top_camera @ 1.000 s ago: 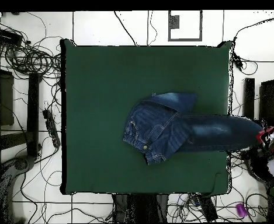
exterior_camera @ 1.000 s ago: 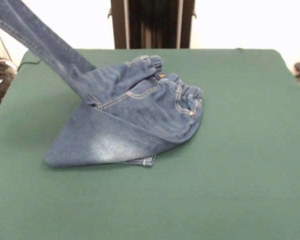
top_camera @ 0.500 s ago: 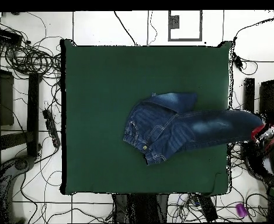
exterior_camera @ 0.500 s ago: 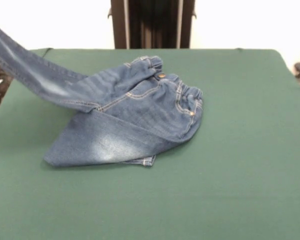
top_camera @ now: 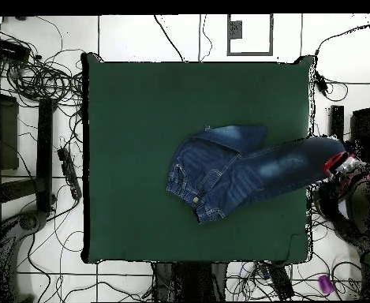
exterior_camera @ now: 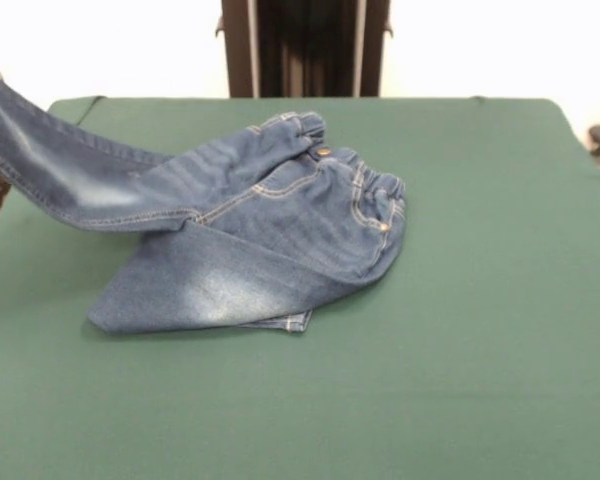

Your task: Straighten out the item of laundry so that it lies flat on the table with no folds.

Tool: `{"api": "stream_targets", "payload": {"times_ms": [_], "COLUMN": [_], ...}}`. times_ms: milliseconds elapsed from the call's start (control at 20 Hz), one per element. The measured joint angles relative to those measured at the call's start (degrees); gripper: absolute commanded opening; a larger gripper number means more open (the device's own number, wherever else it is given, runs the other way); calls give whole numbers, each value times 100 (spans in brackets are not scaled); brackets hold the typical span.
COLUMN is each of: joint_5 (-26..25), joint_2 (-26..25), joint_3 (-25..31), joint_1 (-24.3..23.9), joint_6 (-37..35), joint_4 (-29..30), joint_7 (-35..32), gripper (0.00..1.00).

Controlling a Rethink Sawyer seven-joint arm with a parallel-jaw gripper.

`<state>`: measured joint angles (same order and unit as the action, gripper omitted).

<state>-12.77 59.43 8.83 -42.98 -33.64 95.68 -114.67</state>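
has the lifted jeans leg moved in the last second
Yes. In the front view the raised leg of the jeans has dropped lower toward the table; the waistband stays put.

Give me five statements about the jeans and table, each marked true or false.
1. The jeans lie fully flat. False: one leg is folded under and the other is lifted.
2. One leg reaches past the table edge. True.
3. The waistband rests on the table. True.
4. The jeans are red. False: blue denim.
5. The gripper is over the table's middle. False: it is off the edge, at the leg's end.
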Motion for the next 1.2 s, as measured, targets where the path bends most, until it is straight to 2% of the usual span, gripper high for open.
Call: {"api": "stream_targets", "payload": {"times_ms": [450,850,900,1200], "joint_5": [-215,-484,-489,-496], "joint_2": [-74,-281,-278,-272], "joint_3": [622,895,922,949], "joint_1": [-481,-659,-655,-655], "joint_6": [453,466,466,466], "joint_4": [164,194,216,218], "joint_7": [0,0,0,0], "gripper": [0,0,100,100]}}
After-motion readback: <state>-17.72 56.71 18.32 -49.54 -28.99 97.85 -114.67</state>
